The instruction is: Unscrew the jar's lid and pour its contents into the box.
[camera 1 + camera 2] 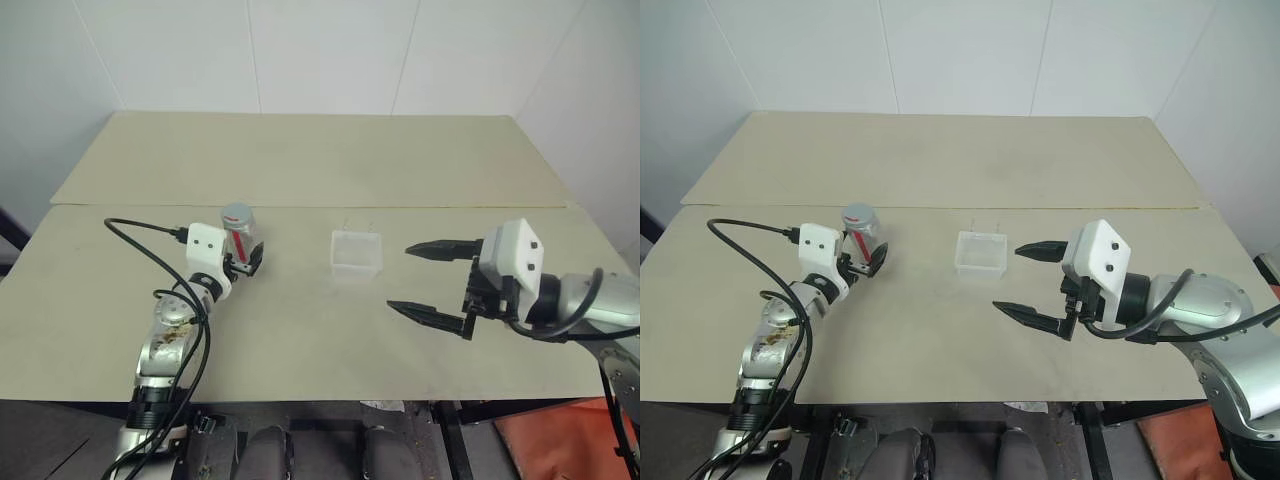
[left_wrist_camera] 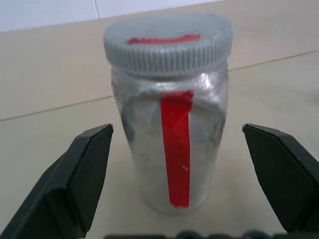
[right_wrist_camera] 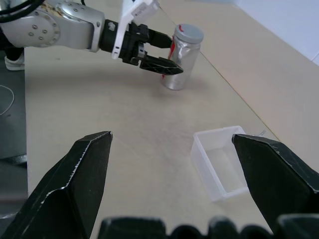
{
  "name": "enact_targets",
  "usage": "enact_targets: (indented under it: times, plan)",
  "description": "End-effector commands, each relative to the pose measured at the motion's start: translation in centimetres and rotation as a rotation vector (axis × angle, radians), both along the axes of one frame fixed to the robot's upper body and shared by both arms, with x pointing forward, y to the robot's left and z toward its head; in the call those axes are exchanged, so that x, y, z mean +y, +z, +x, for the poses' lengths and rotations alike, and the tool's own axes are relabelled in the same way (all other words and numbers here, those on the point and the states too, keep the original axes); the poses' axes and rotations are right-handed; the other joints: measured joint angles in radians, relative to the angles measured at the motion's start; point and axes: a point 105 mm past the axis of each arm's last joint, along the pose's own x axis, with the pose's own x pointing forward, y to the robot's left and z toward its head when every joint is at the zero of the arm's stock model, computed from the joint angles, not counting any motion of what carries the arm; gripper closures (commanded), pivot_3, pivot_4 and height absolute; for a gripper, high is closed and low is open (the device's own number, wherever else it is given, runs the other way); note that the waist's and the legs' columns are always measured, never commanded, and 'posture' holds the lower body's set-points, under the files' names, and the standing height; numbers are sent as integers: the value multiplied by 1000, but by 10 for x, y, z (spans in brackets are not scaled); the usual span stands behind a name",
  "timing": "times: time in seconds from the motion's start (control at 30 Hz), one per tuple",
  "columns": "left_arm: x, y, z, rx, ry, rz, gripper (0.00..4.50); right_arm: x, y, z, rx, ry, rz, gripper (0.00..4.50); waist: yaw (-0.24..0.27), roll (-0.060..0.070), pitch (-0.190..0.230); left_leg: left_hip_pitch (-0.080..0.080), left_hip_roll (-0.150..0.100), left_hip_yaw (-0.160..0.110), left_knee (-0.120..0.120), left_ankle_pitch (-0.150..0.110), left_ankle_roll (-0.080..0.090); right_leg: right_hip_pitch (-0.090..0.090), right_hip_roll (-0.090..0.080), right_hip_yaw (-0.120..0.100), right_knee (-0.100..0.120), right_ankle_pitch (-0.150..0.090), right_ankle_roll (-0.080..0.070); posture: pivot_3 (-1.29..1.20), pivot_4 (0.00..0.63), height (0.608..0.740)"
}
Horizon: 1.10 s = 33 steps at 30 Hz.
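Observation:
The jar (image 2: 174, 149), silvery-grey with a red stripe, stands upright on the table left of centre, and its grey lid (image 2: 168, 42) is on. My left gripper (image 1: 245, 258) is open with a black finger on each side of the jar, and a gap shows on both sides. The contents are hidden inside the jar. The clear box (image 1: 357, 255) sits near the middle of the table, to the right of the jar. My right gripper (image 1: 400, 278) hovers open just right of the box, pointing at it, with nothing between its fingers (image 3: 89, 164).
The beige table (image 1: 300, 330) is made of two boards with a seam (image 1: 420, 207) running across behind the jar and box. A black cable (image 1: 150, 245) loops along my left arm. White walls close the far side.

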Motion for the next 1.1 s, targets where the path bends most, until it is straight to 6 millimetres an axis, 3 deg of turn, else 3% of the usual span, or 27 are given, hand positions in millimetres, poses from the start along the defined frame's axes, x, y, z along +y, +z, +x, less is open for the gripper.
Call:
enact_targets:
  times: [0.03, 0.47, 1.1]
  plan:
    - [-2, 10, 7, -43, 5, 8, 0, 2, 12, -5, -51, 13, -4, 24, 0, 0, 0, 0, 0, 0, 0, 0, 0, 0, 0, 0, 0, 0, 0, 0, 150, 740]
    - [-14, 11, 29, -62, 8, -3, 0, 5, 13, -8, -47, 24, -2, 24, 1, 0, 0, -1, 0, 0, 0, 0, 0, 0, 0, 0, 0, 0, 0, 0, 150, 740]
    - [-8, 1, 26, -62, 42, -37, 0, 7, 13, -13, -45, 43, -6, 24, 0, 0, 0, -1, 0, 0, 0, 0, 0, 0, 0, 0, 0, 0, 0, 0, 150, 740]
